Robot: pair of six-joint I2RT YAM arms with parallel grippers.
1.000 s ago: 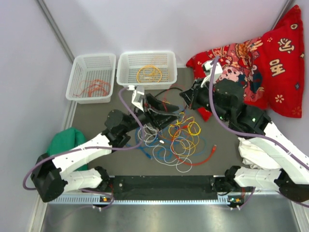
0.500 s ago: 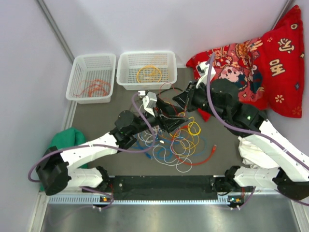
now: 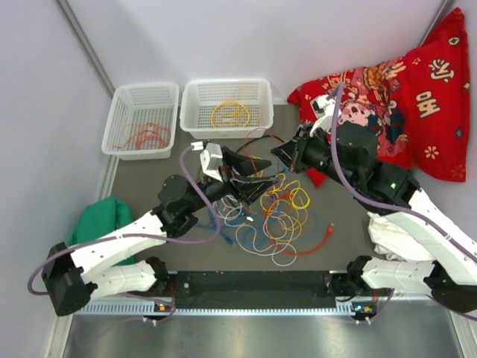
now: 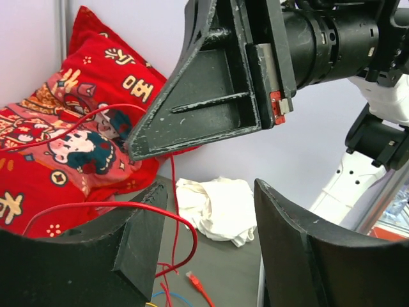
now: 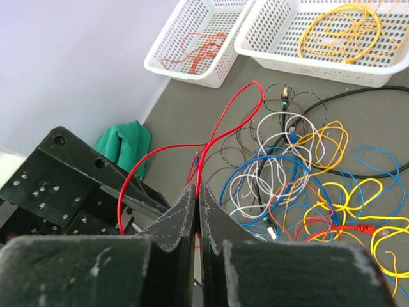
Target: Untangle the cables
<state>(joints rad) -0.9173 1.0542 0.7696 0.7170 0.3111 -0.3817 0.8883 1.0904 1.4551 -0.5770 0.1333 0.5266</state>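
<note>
The cables (image 3: 277, 215) lie in a tangled pile of yellow, blue, white, red and black loops mid-table, also in the right wrist view (image 5: 300, 173). My right gripper (image 3: 276, 152) (image 5: 198, 192) is shut on a thin red cable (image 5: 200, 167) that loops up above the pile. My left gripper (image 3: 259, 173) (image 4: 209, 192) is open. A loop of the same red cable (image 4: 193, 238) lies over its left finger and hangs into the gap. The right gripper's finger (image 4: 211, 109) is close above it.
Two white baskets stand at the back: the left one (image 3: 119, 112) holds an orange-red cable, the right one (image 3: 191, 95) a yellow cable. A red pillow (image 3: 406, 89) lies back right, a green cloth (image 3: 100, 218) at left, and a white cloth (image 4: 217, 208) at right.
My left gripper moved slightly right, then back left. My right gripper shifted slightly, still holding the red cable raised.
</note>
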